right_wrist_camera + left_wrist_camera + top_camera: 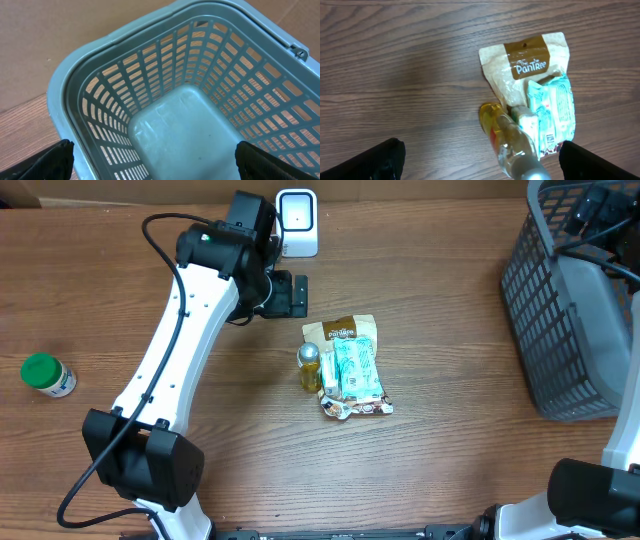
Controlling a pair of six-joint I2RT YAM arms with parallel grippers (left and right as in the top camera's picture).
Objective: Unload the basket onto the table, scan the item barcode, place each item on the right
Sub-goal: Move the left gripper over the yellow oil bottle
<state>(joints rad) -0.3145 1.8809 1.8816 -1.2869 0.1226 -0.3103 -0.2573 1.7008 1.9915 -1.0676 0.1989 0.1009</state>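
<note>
My left gripper hangs with its jaws wide apart and nothing between them. It sits just past the far edge of the goods and near the white scanner at the back of the table. The goods lie at mid-table. A brown snack pouch lies flat with a teal packet on top of it. A yellow bottle with a silver cap touches the pouch's left side and looks upright, though I cannot be sure. The step in hand, as I judge it, is picking one item. I would come down squarely on a narrow side, keep the fingers off any printed code, and avoid tipping the bottle, then turn the code toward the scanner's window. My right gripper, jaws likewise apart and empty, hovers over the grey basket at the table's right. That wrist view shows nothing inside the basket. A green-lidded jar stands well apart on the far left, closed, its contents hidden.
</note>
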